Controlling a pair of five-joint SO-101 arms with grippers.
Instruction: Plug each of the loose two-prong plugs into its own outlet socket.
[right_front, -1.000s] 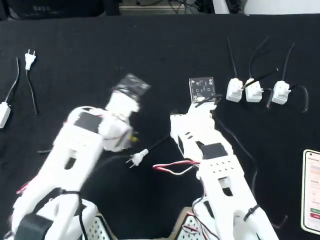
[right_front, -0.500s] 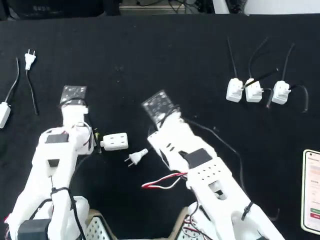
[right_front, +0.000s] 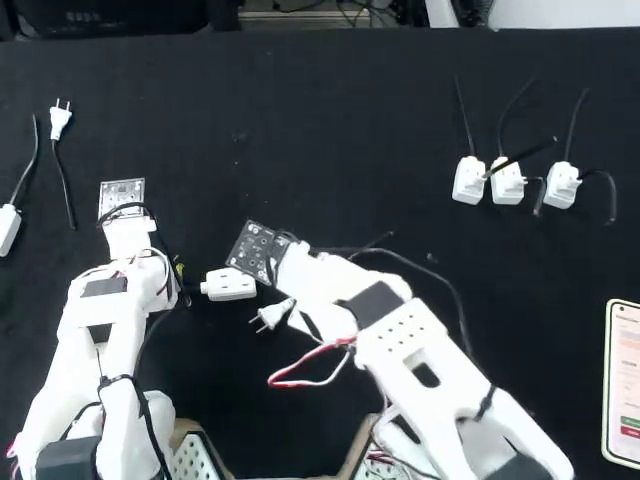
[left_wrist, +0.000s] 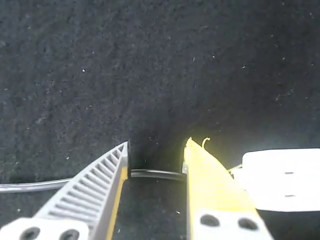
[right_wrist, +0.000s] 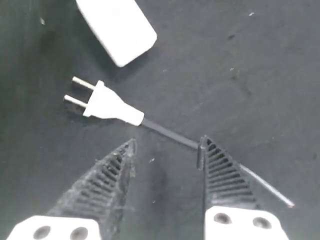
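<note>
A loose white two-prong plug (right_front: 272, 316) lies on the black table with its black cable trailing right. Just left of it lies a white outlet socket (right_front: 228, 285). In the right wrist view my right gripper (right_wrist: 168, 141) is open, its fingers straddling the cable (right_wrist: 170, 134) just behind the plug (right_wrist: 107, 102), with the socket (right_wrist: 117, 27) beyond. My left gripper (left_wrist: 157, 145) is open too, low over the table astride a thin black cable (left_wrist: 150, 174), the socket (left_wrist: 282, 180) beside its yellow finger. A second loose plug (right_front: 60, 117) lies at far left.
Three white sockets (right_front: 508, 180) with plugs and black leads stand in a row at the back right. Another white socket (right_front: 8, 228) sits at the left edge. A phone (right_front: 625, 380) lies at the right edge. Red and white wires (right_front: 305, 365) hang from the right arm.
The right arm has swung left to hover over the loose plug. The left arm has swung left, uncovering the white socket beside it.
</note>
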